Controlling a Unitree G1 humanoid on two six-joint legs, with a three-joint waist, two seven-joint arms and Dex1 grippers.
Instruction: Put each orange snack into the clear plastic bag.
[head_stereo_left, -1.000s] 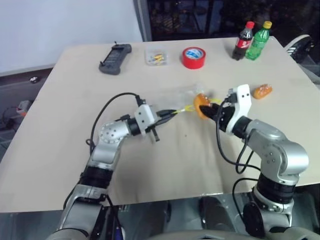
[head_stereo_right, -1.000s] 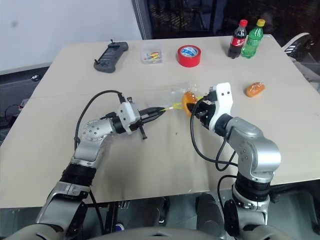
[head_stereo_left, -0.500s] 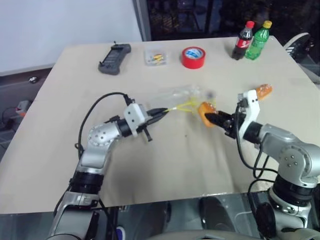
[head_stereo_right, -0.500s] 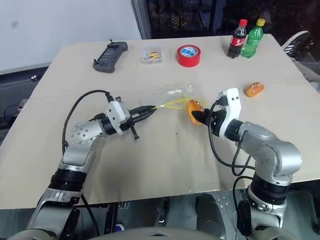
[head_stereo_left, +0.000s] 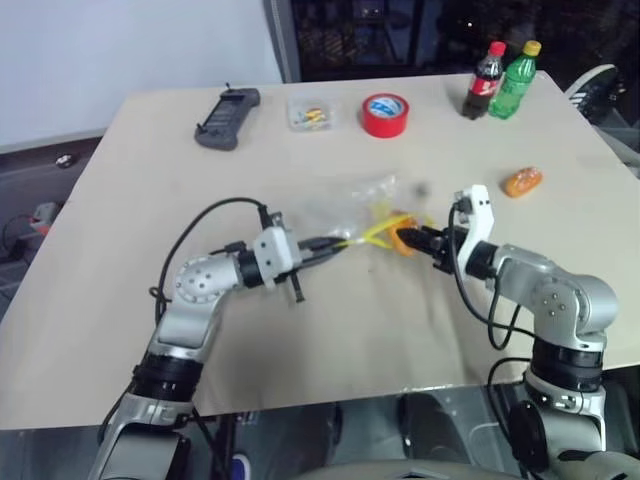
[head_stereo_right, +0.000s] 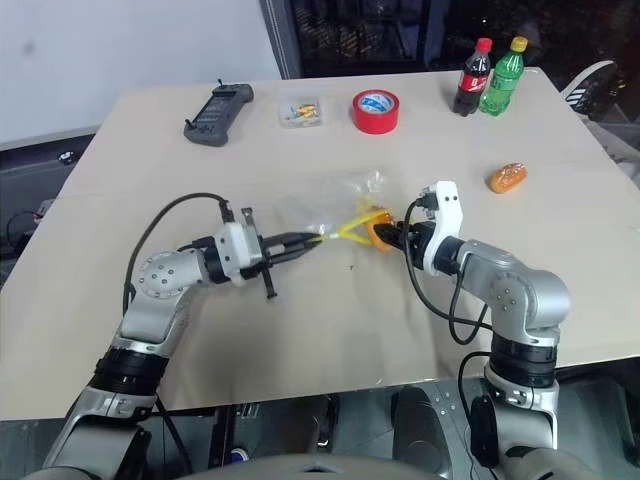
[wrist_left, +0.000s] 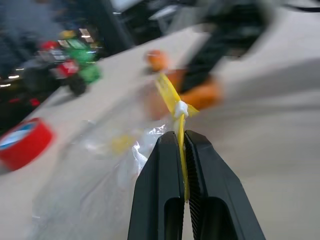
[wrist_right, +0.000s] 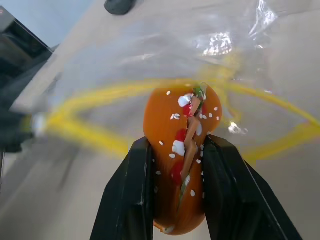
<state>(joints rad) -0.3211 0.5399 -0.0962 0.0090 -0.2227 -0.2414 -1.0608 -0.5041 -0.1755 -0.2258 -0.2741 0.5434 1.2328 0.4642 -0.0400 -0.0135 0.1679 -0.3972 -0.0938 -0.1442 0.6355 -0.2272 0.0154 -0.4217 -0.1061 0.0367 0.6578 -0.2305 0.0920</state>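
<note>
Tan table (head_stereo_left: 120, 300): left gripper (head_stereo_left: 335, 242) clamps bag (head_stereo_left: 345, 203) by its yellow seal; right gripper (head_stereo_left: 408, 239) pinches a snack (wrist_right: 181, 150) at the mouth. Second snack (head_stereo_left: 523, 181) lies apart. Next: push in, release.

Left gripper (wrist_left: 182, 145) jaws pinched shut; right gripper (wrist_right: 175, 165) jaws seemingly clamped, part-open.

Big beige table (head_stereo_left: 300, 340) takes up most of the room, pale wall (head_stereo_left: 130, 45) behind it on the left, dark glass (head_stereo_left: 400, 30) at the back, grey floor (head_stereo_left: 30, 190) alongside.
</note>
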